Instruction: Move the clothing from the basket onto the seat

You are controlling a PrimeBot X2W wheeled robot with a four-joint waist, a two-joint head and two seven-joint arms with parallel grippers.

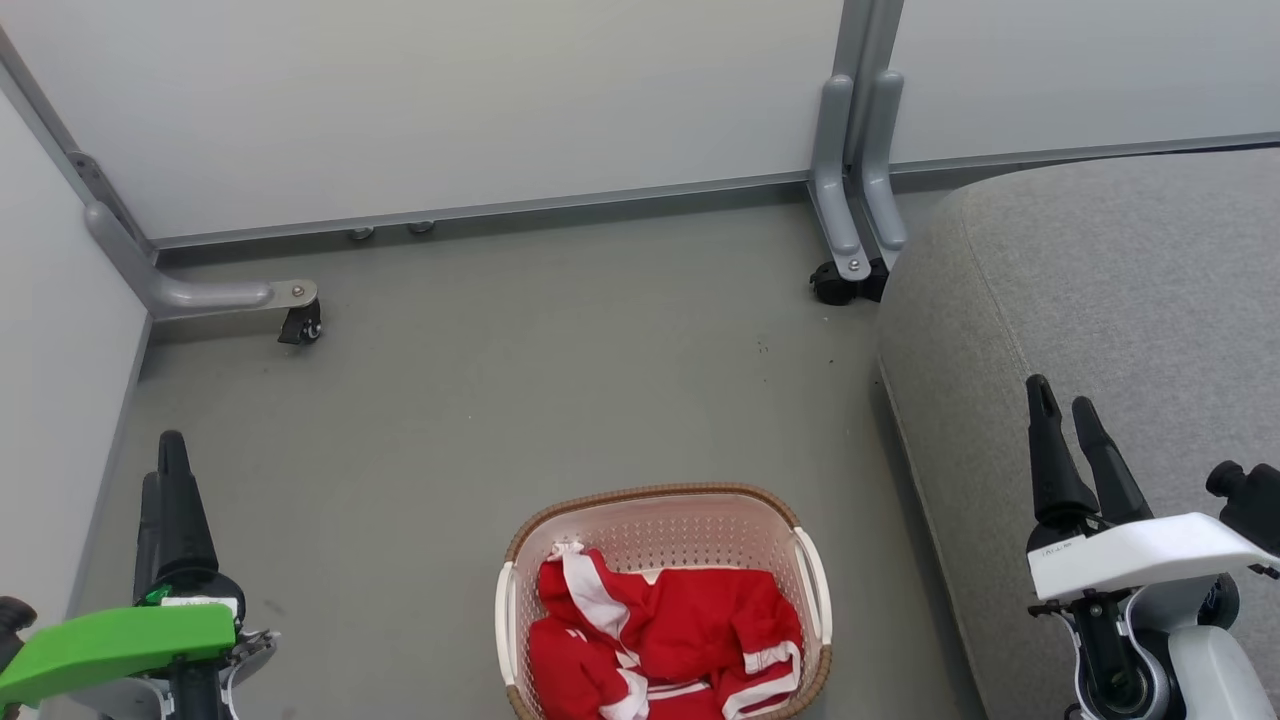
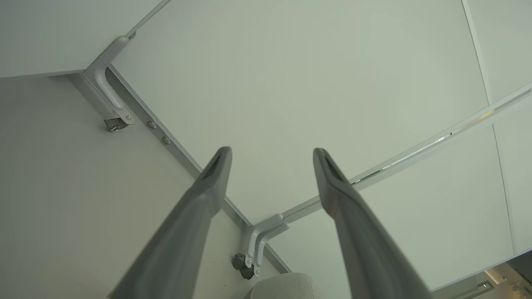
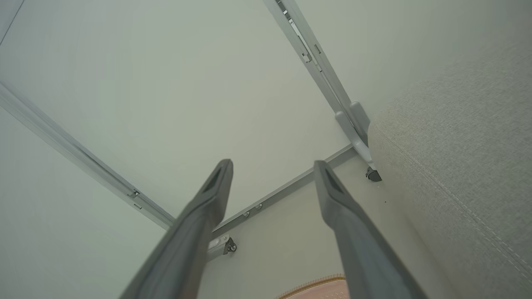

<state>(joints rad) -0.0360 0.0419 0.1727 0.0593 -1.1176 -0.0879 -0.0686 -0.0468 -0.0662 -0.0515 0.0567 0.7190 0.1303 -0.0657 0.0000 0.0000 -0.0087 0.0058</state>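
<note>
Job looks to be at its start: no piece lifted yet. Clothing (image 1: 665,630) lies bunched in the basket (image 1: 655,495), red with white stripes, heaped toward the near side. How many pieces, cannot tell. Basket sits on the floor (image 1: 480,420) at bottom centre of the head view, its near edge cut off by the frame. Seat (image 1: 1100,300) stands to the basket's right, a strip of floor between them. Left end effector (image 1: 162,462) is raised at lower left, fingers spread, nothing between them. Right end effector (image 1: 1060,395) is likewise open and empty, hanging over the seat's near edge. Both are well apart from the clothing. Next move, as I judge it: one arm down into the basket, pinch a top fold, lift clear of the rim, swing right; the right arm is nearer the seat. Risks: cloth may trail and snag the rim, drag the light basket, or come up tangled. Around: pale panels (image 1: 450,100) behind, castor feet (image 1: 300,325) on the floor, none in the likely path.
</note>
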